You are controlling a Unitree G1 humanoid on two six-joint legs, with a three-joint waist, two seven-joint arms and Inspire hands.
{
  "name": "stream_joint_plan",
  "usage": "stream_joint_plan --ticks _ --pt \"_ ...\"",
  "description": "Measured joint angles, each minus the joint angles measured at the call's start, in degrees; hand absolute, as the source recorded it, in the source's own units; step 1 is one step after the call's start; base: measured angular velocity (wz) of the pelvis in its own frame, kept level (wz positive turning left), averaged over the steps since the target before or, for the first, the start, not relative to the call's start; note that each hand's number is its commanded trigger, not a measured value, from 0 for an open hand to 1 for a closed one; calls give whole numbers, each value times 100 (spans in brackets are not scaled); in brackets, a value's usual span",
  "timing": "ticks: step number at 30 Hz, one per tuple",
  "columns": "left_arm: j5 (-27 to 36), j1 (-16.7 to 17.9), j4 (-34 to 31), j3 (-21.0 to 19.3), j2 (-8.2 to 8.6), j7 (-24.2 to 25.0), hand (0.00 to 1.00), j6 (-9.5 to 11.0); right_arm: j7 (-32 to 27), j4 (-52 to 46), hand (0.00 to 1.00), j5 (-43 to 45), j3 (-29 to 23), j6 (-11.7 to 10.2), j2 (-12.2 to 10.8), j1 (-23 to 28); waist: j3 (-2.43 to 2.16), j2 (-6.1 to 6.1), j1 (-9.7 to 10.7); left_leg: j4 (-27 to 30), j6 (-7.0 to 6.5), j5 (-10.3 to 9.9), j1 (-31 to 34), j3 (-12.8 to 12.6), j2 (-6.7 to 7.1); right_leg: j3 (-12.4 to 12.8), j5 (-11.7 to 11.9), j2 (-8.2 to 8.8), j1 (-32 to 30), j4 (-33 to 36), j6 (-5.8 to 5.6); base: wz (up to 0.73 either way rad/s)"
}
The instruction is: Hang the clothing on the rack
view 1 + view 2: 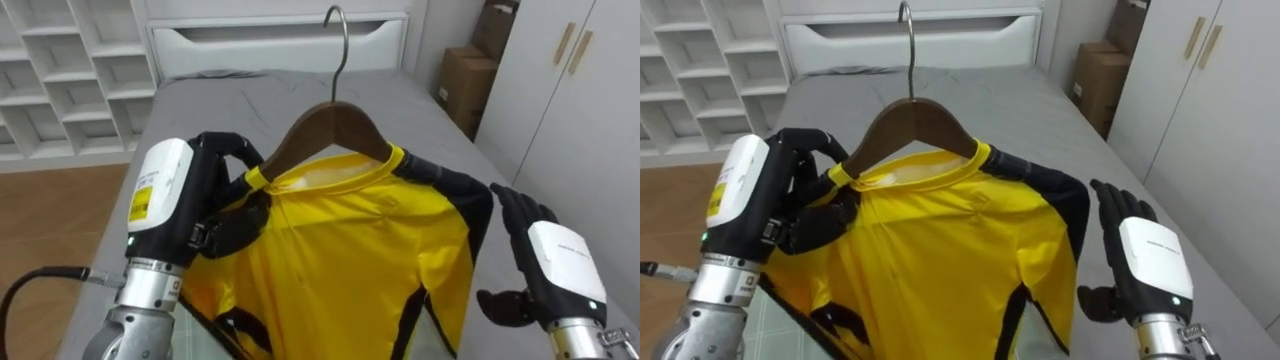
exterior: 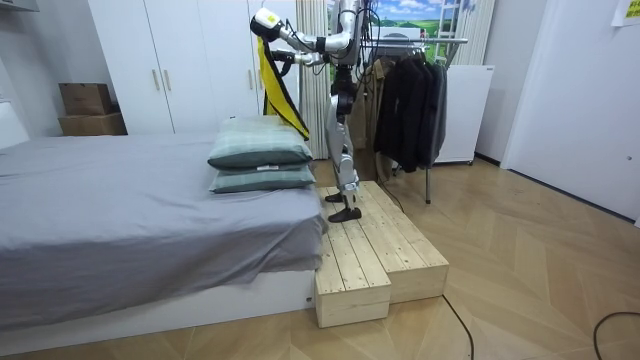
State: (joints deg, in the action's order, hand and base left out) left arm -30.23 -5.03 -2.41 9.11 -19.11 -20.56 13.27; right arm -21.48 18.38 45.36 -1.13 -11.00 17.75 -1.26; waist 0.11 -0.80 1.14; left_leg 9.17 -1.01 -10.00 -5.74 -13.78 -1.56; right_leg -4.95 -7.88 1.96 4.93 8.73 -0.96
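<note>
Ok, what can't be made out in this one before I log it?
Yellow shirt: hem cut off by the eye views' bottom edge.
Wooden hanger: both ends hidden under the shirt's shoulders, so whether the left hand clamps wood or only cloth is unclear.
Right hand: open beside the sleeve; touching or apart, cannot tell.
Clothes rack: in the room view its rail is small and partly behind the robot.

Shirt [image 1: 340, 260] lower part cut off by bottom edge; hanger [image 1: 333, 112] ends hidden beneath its shoulders; in the room view, hanger too small to distinguish.
</note>
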Motion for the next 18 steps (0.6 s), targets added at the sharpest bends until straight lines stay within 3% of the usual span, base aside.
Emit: stream_joint_plan --ticks 18 --pt "4 71 0 5 38 41 100 -1 -1053 -136 0 -61 -1 -23 1 -217 4 35 15 0 0 0 5 -1 -2 -10 0 -1 -17 11 0 0"
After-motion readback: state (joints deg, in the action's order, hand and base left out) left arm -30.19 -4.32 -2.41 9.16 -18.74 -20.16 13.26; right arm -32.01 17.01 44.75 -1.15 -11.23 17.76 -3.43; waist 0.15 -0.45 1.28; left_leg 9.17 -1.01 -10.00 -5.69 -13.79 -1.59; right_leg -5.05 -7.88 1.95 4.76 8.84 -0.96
